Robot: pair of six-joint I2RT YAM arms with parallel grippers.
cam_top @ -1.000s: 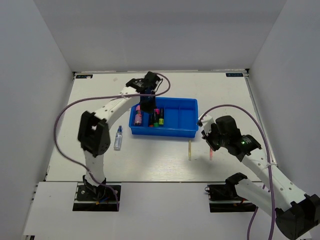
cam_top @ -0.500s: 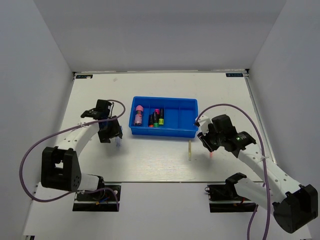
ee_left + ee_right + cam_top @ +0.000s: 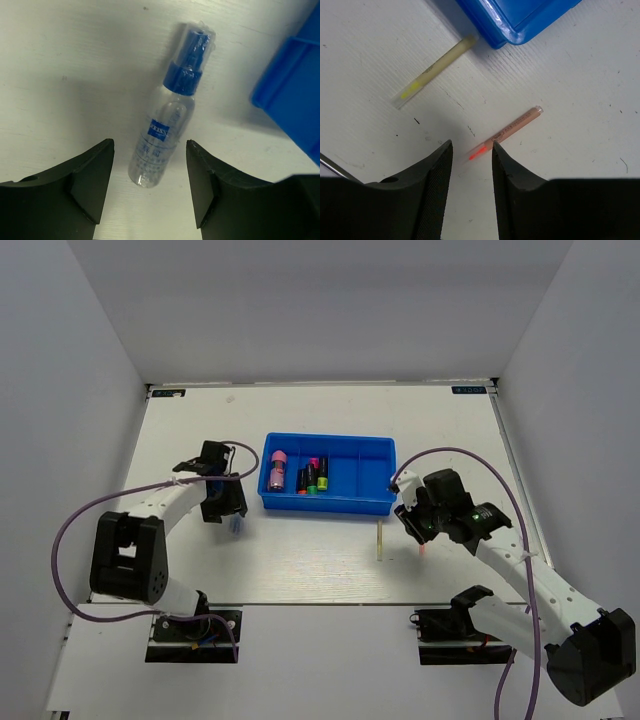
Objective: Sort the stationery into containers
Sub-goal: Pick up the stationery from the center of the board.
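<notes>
The blue tray point(image 3: 350, 502) holds several highlighters point(image 3: 311, 476) in its left compartments. A pale yellow stick point(image 3: 435, 70) lies on the table beside the tray's corner point(image 3: 520, 20). A reddish stick point(image 3: 515, 127) lies near it, its orange tip between the fingertips of my open right gripper point(image 3: 470, 165), which hovers above it without touching. Seen from above, the pale stick point(image 3: 380, 538) and the reddish stick point(image 3: 424, 549) lie in front of the tray, with the right gripper point(image 3: 415, 530) over them. My left gripper point(image 3: 150, 180) is open, straddling the base of a clear bottle point(image 3: 167, 125).
The small clear spray bottle has a blue cap and lies flat left of the tray, whose corner point(image 3: 295, 105) is close on the right. Purple cables loop from both arms. White walls enclose the table on three sides.
My left arm has swung from above the tray down to the bottle on its left, and its jaws have opened. The right gripper's jaws have opened over the reddish stick.
</notes>
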